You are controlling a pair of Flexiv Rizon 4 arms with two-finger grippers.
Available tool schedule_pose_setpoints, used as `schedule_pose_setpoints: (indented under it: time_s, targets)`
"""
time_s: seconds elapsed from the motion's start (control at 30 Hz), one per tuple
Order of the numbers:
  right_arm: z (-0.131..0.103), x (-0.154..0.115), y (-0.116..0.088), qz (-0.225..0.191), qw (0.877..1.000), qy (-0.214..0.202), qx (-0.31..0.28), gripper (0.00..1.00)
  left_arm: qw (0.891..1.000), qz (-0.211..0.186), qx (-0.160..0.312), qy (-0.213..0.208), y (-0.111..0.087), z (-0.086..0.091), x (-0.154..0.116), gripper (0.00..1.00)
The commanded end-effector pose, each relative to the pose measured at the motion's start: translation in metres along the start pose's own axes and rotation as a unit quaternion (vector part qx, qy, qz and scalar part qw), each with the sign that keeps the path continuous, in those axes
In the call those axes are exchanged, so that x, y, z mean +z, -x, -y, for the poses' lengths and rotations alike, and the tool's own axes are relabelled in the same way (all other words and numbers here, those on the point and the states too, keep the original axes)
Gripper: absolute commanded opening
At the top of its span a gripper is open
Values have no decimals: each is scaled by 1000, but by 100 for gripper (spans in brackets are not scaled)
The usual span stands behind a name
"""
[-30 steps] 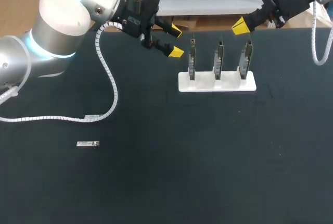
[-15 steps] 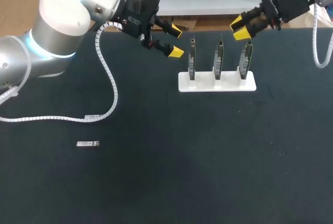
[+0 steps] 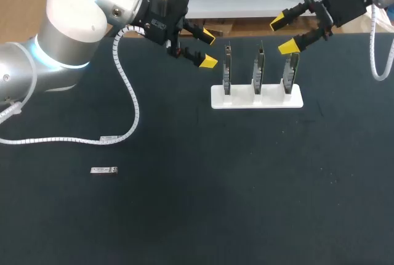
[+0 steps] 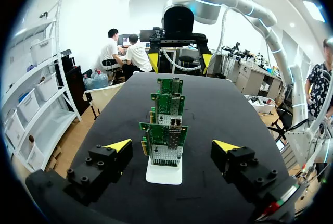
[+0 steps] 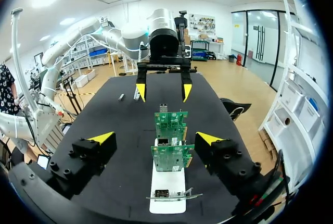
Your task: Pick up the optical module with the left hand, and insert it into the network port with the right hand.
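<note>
Black worktop (image 3: 246, 191), module (image 3: 103, 170) lying well apart from both arms.
Left tool (image 3: 209, 48) and right tool (image 3: 282, 35) both released, near rack (image 3: 257, 98).

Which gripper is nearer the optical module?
Left. Left gripper hangs well beyond the optical module, toward the card rack; right gripper is farther, over the rack's opposite end.

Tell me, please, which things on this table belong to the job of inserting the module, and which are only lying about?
Belong to the job:
optical module, lying flat on the table
three network cards, upright in the white stand
left end effector, open
right end effector, open

Only lying about:
coiled cable of the left arm, trailing over the table
</note>
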State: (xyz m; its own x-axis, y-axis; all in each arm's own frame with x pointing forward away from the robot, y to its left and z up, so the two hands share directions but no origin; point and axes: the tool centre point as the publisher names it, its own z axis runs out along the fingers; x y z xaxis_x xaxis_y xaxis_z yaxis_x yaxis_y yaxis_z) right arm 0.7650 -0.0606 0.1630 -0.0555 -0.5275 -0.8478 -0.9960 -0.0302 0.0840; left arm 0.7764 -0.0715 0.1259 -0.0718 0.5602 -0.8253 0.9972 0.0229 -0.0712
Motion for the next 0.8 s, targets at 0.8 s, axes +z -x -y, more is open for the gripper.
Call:
schedule_pose_setpoints:
  time_s: [0.8]
  targets:
    - [-3, 0, 0, 0, 1000, -3, -1, 100, 972, -224, 36, 60, -71, 63, -190, 100]
